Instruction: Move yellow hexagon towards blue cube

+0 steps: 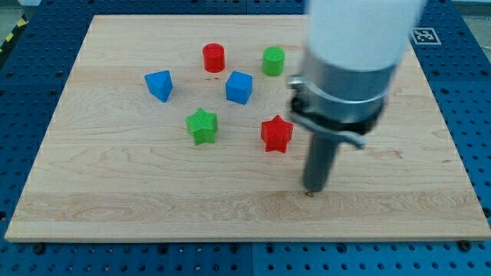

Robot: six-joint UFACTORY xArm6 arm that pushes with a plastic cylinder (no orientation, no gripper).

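Observation:
The blue cube (239, 87) sits on the wooden board (115, 192) a little above the middle. No yellow hexagon shows anywhere; the arm's wide body (349, 61) covers part of the board at the view's upper right. My tip (310, 192) rests on the board right of and below the red star (276, 134), well below and right of the blue cube, touching no block.
A red cylinder (213, 57) and a green cylinder (273, 60) stand above the blue cube. A blue wedge-like block (159, 85) lies to its left. A green star (202, 126) lies below and left of the cube. Blue pegboard surrounds the board.

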